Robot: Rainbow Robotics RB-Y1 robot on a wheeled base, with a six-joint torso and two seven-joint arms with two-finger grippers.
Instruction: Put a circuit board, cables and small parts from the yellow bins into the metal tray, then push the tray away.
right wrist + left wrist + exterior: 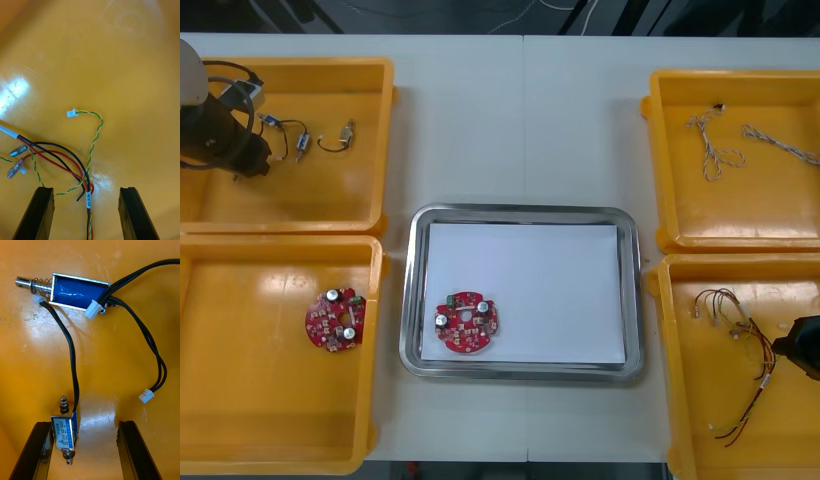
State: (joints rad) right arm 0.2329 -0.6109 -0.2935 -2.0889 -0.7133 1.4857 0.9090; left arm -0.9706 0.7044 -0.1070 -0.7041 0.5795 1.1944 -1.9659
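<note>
Hanging over small metal parts (pixel 64 435), left gripper (pixel 85 425) gapes wide in wrist view.

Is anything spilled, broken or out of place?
Nothing stands out. One circuit board lies flat in the metal tray; everything else sits inside the yellow bins, with the left claw and right claw open above them.

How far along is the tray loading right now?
Done: one circuit board lies in the metal tray. In hand: nothing gripped; right gripper, fingers open, hangs over the red and yellow cable; left gripper, fingers open, over small metal parts. Left: cables, parts, then pushing the tray away.
</note>
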